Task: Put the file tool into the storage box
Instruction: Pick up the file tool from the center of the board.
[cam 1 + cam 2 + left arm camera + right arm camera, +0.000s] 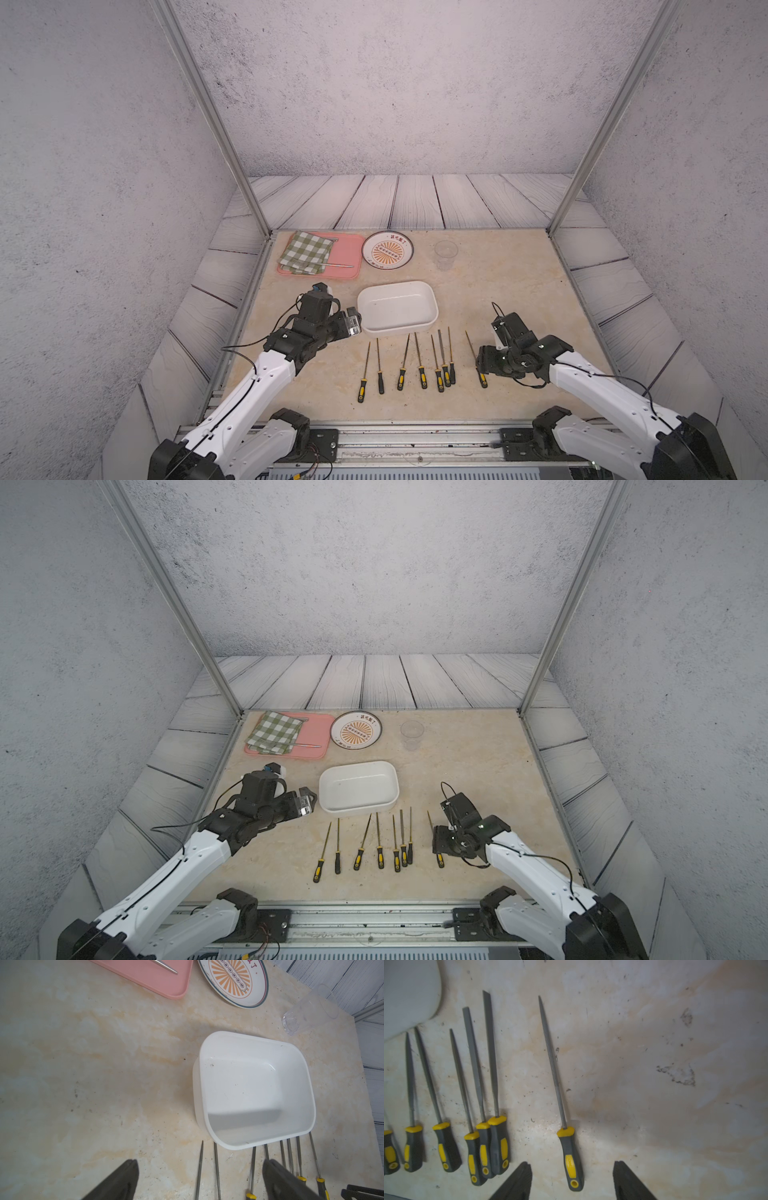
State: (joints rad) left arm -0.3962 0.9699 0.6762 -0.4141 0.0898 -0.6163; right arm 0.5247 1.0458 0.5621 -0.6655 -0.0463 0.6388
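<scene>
The storage box (395, 331) (357, 806) (197, 1088) is a shallow white tub, empty, in the middle of the table; a corner of the box (404, 991) shows in the right wrist view. The file tool (470, 345) (430, 821) (553, 1068), with a black and yellow handle, lies apart at the right end of a row of files. My right gripper (482, 366) (573, 1164) is low over its handle, open, one jaw on each side, neither touching it. Left of the box my left gripper (354, 323) (201, 1162) stands open and holds nothing.
Several other files (420, 361) (473, 1076) lie side by side in front of the box. At the back are a pink tray (343, 253) with a green checked cloth (305, 251), a white plate with an orange sunburst (387, 250) and a clear cup (446, 253).
</scene>
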